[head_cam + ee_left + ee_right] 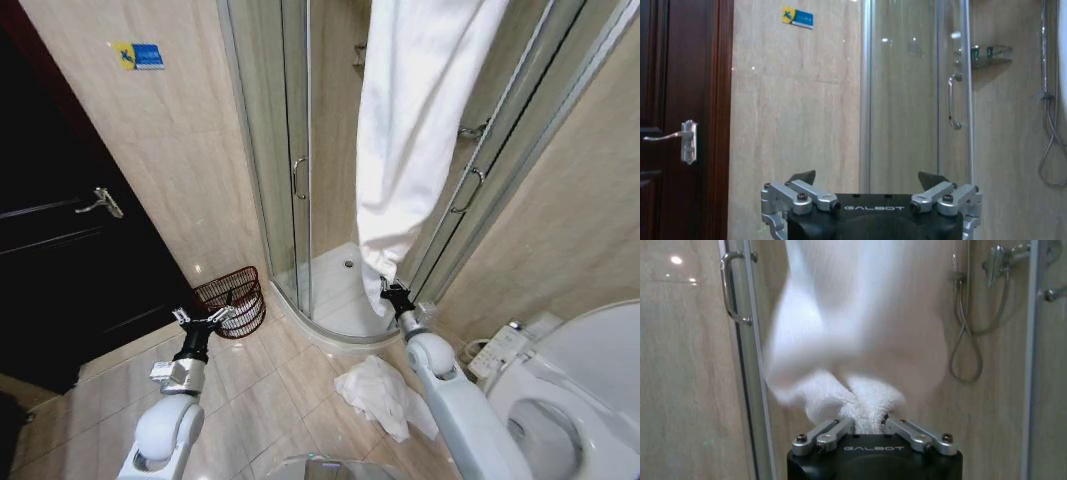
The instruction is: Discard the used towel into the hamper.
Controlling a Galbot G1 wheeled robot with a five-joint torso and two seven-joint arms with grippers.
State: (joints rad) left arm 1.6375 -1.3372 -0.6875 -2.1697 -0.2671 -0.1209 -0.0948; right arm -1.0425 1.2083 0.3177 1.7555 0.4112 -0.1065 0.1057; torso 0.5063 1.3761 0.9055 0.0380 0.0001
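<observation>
A long white towel (pixel 415 130) hangs down in front of the shower enclosure. My right gripper (pixel 393 295) is shut on its lower end, and in the right wrist view the cloth (pixel 853 340) bunches between the closed fingers of this gripper (pixel 869 426). The hamper (pixel 232 298), a dark reddish-brown open-weave basket, stands on the floor against the wall, left of the shower. My left gripper (pixel 205 318) hovers just in front of the hamper, open and holding nothing; the left wrist view shows this gripper (pixel 867 181) facing the wall.
A second white towel (pixel 385 395) lies crumpled on the tiled floor beside my right arm. The glass shower door (pixel 295 170) stands to the right of the hamper. A dark door (pixel 70 230) is at the left and a toilet (pixel 570 400) at the lower right.
</observation>
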